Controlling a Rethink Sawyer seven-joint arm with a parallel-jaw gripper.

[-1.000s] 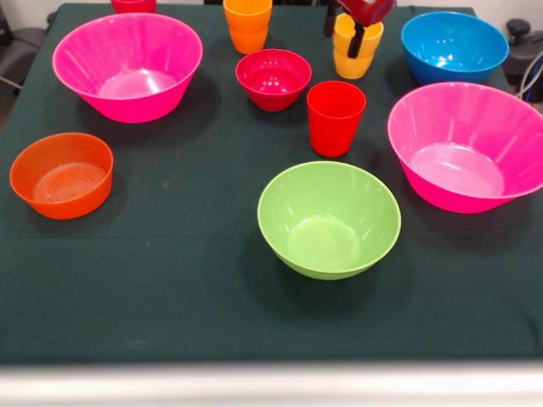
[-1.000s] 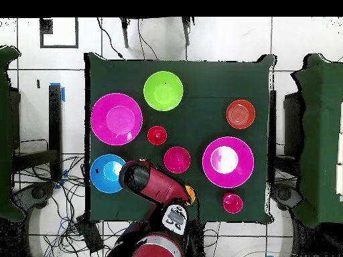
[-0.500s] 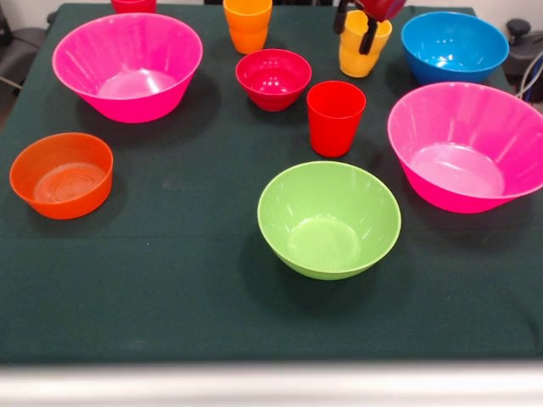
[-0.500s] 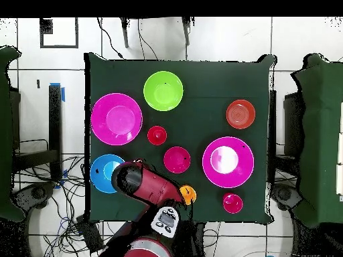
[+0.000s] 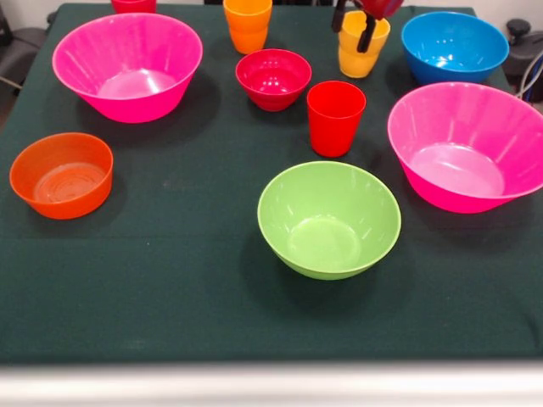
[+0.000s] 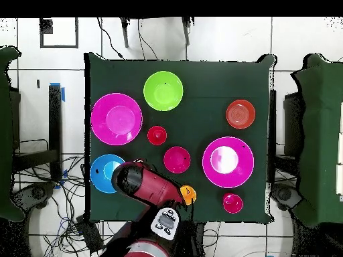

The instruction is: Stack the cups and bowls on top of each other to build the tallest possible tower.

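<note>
Yellow cup (image 5: pixel 357 52) has the open pincer at its rim, directly above it at 12 o'clock; lime-green bowl (image 5: pixel 328 219) well apart at 6 o'clock.

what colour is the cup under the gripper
Yellow cup, seen best in the front view, with the gripper at its rim.

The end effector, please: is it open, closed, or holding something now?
End effector: its dark fingers are at the rim of the yellow cup, both outside it; it is open and has not closed on the cup.
</note>
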